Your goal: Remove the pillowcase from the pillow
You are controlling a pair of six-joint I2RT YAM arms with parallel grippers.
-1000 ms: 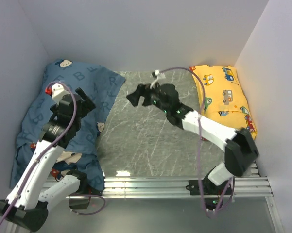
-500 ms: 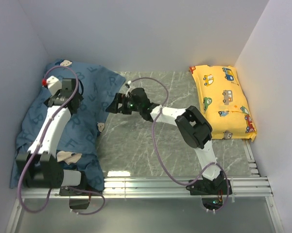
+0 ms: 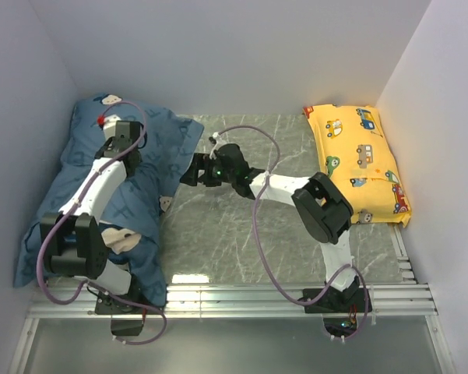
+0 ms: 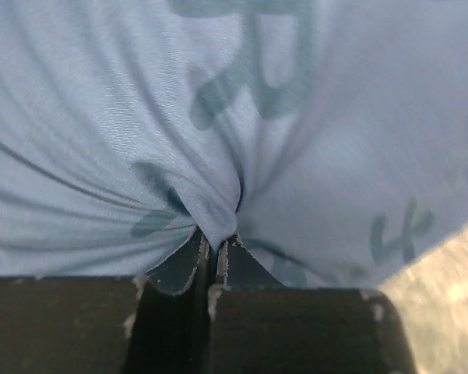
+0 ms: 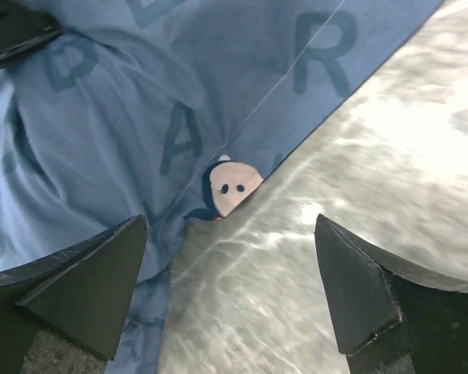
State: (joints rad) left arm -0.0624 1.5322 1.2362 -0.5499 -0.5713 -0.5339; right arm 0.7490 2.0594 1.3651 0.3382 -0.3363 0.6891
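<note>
The dusty-blue pillowcase point(image 3: 152, 144) with dark letters lies bunched at the table's left. The pillow is hidden inside it. My left gripper point(image 3: 118, 134) sits on the cover's back part. In the left wrist view it point(image 4: 216, 241) is shut on a pinched fold of the blue pillowcase point(image 4: 241, 117). My right gripper point(image 3: 193, 173) hovers at the cover's right edge, open. In the right wrist view it point(image 5: 230, 269) has nothing between its fingertips point(image 5: 101, 273), and the pillowcase edge point(image 5: 179, 132) with a cartoon face lies just ahead.
A yellow car-print pillow point(image 3: 360, 160) lies along the right wall. Grey marbled tabletop point(image 3: 241, 226) spans the middle. Walls close in the left, back and right. A metal rail point(image 3: 257, 296) runs along the near edge.
The left gripper has shifted slightly right and back on the cover and closed on a fold of fabric. The right gripper swung from mid-table to the cover's right edge.
</note>
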